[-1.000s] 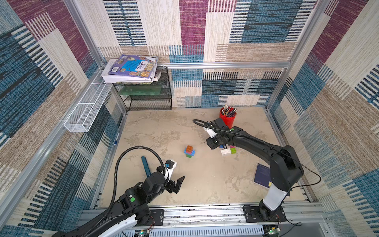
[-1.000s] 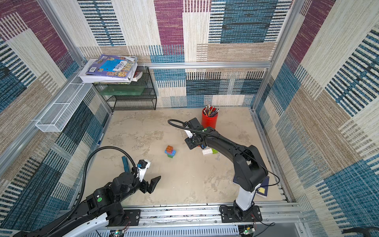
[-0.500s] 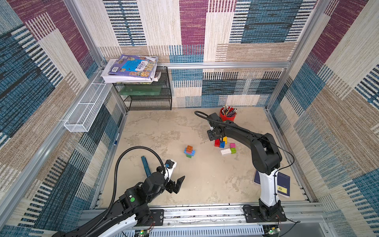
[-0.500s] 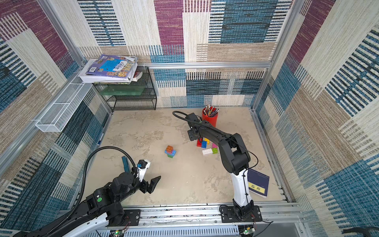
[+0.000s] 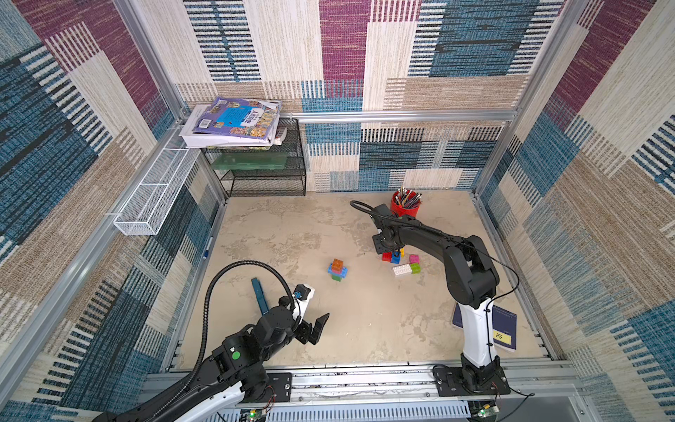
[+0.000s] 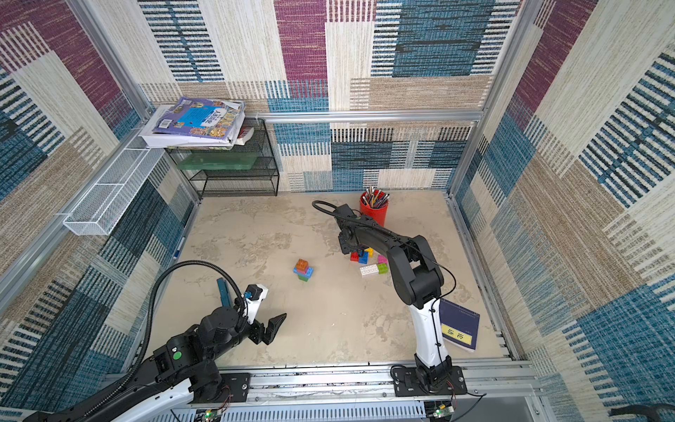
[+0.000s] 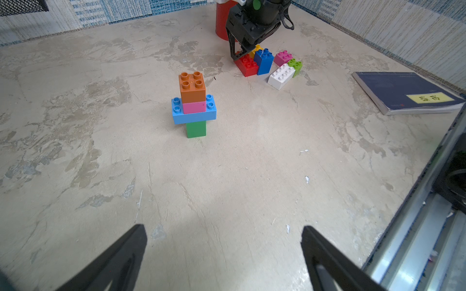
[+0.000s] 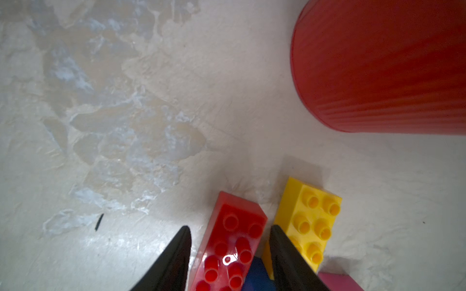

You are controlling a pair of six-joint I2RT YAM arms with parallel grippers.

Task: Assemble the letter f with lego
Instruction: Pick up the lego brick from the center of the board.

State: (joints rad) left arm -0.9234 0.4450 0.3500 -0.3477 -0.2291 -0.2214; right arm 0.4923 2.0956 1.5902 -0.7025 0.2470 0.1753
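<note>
The right gripper [image 8: 230, 226] straddles the red brick [image 8: 234, 247], jaws parted, a gap showing beside one finger. The yellow brick [image 8: 310, 221] and blue brick [image 7: 263, 61] crowd it, near the red pen cup [image 8: 378, 63]. The left gripper [image 7: 223, 226] hangs spread wide, empty, facing the four-brick stack [image 7: 194, 105] at mid-table.

Right arm's jaws low at the red brick [image 6: 353, 257], lego stack [image 6: 303, 269] standing apart
</note>
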